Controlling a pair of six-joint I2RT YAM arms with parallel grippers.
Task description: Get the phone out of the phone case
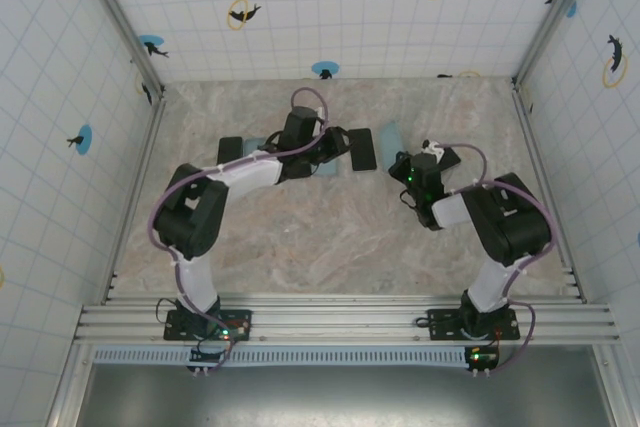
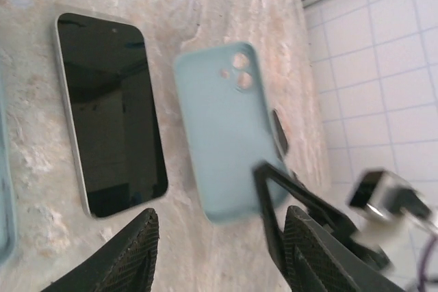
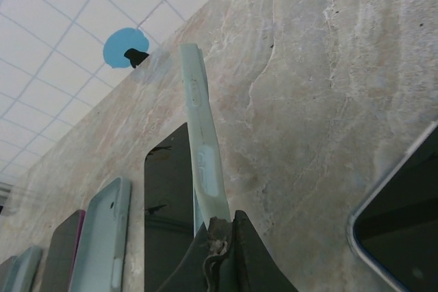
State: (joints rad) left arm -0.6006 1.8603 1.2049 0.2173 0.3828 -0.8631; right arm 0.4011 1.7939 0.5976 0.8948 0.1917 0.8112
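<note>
The phone [image 2: 109,114], black screen up, lies flat on the marble table and out of its case; from above it is the dark slab [image 1: 362,147]. Beside it the pale blue phone case [image 2: 229,128] shows its back with the camera holes. My right gripper [image 3: 226,234] is shut on the case's lower edge, and the case [image 3: 202,148] stands on its side, lifted off the table. My left gripper [image 2: 219,251] is open just short of the phone and case, with only bare table between its fingers. From above, the left gripper [image 1: 338,152] sits left of the phone and the right gripper [image 1: 400,162] below the case [image 1: 388,134].
Another pale blue case [image 3: 102,237] and a pink-edged phone [image 3: 61,254] lie further left. A dark phone [image 3: 404,223] lies close by on the right. A black phone [image 1: 231,150] rests left of the left arm. Tiled walls close in the table [image 1: 330,237].
</note>
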